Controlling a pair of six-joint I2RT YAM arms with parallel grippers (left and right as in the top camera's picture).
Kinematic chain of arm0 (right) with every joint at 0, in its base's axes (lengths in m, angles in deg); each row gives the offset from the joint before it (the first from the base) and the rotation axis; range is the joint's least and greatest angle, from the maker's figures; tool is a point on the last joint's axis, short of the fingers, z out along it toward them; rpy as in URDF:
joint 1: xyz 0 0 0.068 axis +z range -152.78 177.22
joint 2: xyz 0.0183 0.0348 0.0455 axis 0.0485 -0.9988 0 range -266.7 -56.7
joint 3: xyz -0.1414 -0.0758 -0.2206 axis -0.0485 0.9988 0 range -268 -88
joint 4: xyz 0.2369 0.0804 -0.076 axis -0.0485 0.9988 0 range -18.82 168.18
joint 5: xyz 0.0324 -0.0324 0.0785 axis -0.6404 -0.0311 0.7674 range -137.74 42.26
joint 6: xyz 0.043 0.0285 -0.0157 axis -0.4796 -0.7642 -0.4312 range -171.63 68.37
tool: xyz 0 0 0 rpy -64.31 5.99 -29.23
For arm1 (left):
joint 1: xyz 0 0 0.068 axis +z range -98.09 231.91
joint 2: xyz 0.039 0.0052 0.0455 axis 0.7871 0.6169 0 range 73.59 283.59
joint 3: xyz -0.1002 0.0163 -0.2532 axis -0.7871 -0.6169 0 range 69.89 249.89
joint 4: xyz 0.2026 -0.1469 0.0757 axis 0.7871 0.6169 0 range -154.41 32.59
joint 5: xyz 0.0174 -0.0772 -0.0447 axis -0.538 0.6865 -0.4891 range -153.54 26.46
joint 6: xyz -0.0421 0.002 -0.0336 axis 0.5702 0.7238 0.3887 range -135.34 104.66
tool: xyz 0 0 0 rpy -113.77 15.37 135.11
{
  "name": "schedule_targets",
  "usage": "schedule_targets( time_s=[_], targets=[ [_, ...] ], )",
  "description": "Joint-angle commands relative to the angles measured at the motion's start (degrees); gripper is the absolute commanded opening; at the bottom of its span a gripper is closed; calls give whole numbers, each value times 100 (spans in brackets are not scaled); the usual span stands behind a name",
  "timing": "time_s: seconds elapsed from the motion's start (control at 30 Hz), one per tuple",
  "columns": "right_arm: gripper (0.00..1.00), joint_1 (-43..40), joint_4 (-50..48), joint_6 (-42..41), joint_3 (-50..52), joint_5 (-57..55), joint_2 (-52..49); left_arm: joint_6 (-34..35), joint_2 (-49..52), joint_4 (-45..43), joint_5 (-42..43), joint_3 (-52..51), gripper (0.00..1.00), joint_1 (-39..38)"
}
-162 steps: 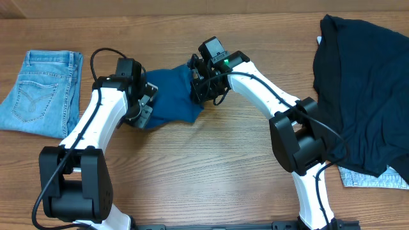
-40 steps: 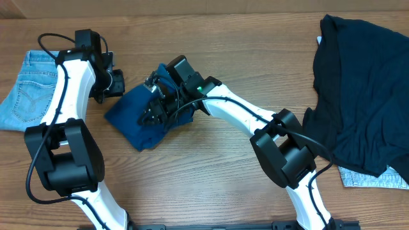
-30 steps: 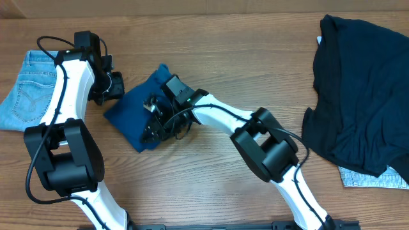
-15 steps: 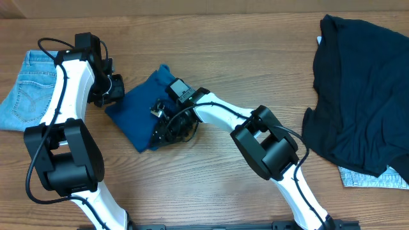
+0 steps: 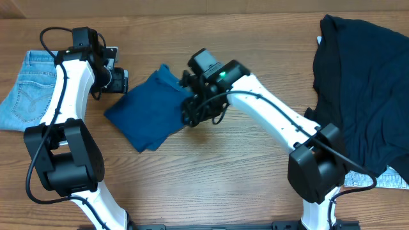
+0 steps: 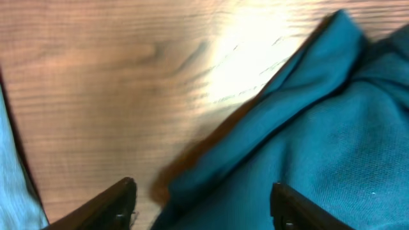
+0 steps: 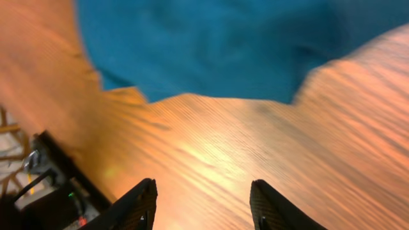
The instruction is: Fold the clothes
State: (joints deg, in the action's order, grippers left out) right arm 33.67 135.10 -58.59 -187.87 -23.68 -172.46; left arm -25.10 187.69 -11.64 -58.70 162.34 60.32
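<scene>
The mid-blue jersey top [image 5: 148, 118] lies as a folded, roughly square bundle on the wooden tabletop [image 5: 211, 185], left of centre and turned corner-on. The left gripper [image 6: 204, 204] is at the top's upper-left edge with its jaws spread wide and nothing clamped; the cloth's edge lies beneath, between its fingers. The right gripper [image 7: 203, 207] is at the top's right edge, jaws apart over bare wood and holding nothing, with the blue cloth just ahead of it. The light-blue denim jeans [image 5: 29, 89] lie flat at the far left, their right edge under the left arm. The dark navy garment [image 5: 364, 89] is spread loosely at the far right, well apart from the top, and covers part of a pale piece of fabric [image 5: 372, 182].
</scene>
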Motion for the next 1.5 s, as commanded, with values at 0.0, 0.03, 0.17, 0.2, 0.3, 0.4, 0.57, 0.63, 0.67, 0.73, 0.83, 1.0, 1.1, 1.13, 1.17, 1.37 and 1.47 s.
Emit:
schedule_targets(
  time_s=[0.0,0.03,0.17,0.2,0.3,0.4,0.57,0.63,0.67,0.73,0.83,1.0,1.1,1.13,1.17,1.37,1.47],
  targets=[
    [52,-319,127,125,-63,-319,96,-1307,-125,-291,595,125,71,20],
    [52,-350,151,125,-63,-308,96,-1530,-90,-343,761,125,71,20],
    [51,-374,264,125,-63,-302,96,-2275,254,-509,1329,122,70,0],
    [51,-374,284,125,-63,-302,96,-2323,398,-520,1322,122,70,-11],
    [51,-374,304,122,-63,-302,96,-2330,898,-531,1373,122,70,-17],
    [51,-374,332,122,-63,-302,96,-2328,1394,-481,1884,122,70,-20],
    [51,-374,323,122,-63,-304,96,-2326,1880,125,2218,122,62,-125],
    [52,-374,282,122,-63,-304,96,-2302,1899,562,2225,122,19,-166],
    [52,-374,264,122,-63,-304,96,-2299,1897,704,2225,122,10,-170],
    [51,-374,247,122,-63,-304,96,-2068,1897,1115,2218,122,4,-157],
    [52,-380,264,127,-63,-330,96,-1320,1897,1451,1895,122,4,-44],
    [52,-407,505,173,-59,-535,94,-501,1897,2262,1720,122,6,319],
    [52,-374,448,251,-57,-400,76,-496,1897,2503,1766,122,49,358],
    [52,-339,380,251,-52,-387,63,-501,1897,2527,1840,122,50,358],
    [52,-284,232,249,-4,-387,52,-501,1897,2524,1954,122,56,352],
    [47,-201,-201,101,485,-166,-15,-566,1897,2522,2184,122,62,350],
    [47,-199,-459,101,831,404,-22,-566,1897,2518,2186,122,62,345]
  ],
)
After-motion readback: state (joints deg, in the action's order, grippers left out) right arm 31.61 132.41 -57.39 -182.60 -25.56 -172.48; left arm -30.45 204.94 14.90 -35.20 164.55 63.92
